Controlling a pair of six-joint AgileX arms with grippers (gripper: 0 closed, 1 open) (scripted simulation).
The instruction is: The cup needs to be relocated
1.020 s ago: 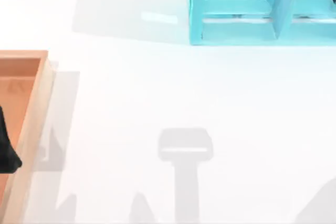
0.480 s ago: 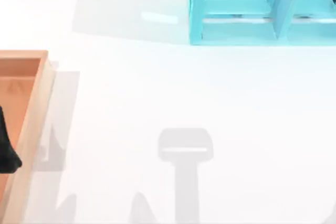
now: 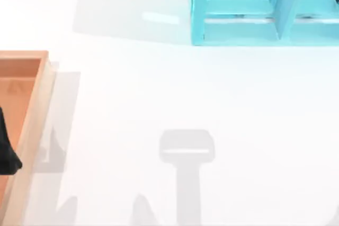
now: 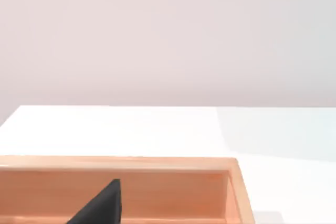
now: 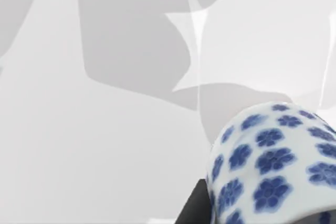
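Note:
The cup, white with dark blue flower blotches, sits close to the camera in the right wrist view, above the white table. My right gripper is shut on it, and one dark finger presses against its side. Grey shadows fall on the table below the cup. My left gripper shows as a dark tip over the wooden tray. In the top view it is a black shape at the left edge.
The wooden tray lies along the table's left edge. A turquoise shelf with open compartments stands at the back right. Grey arm shadows mark the white tabletop near the front.
A faint grey shadow at the front right corner of the top view has shrunk to a small sliver. The left arm has not moved.

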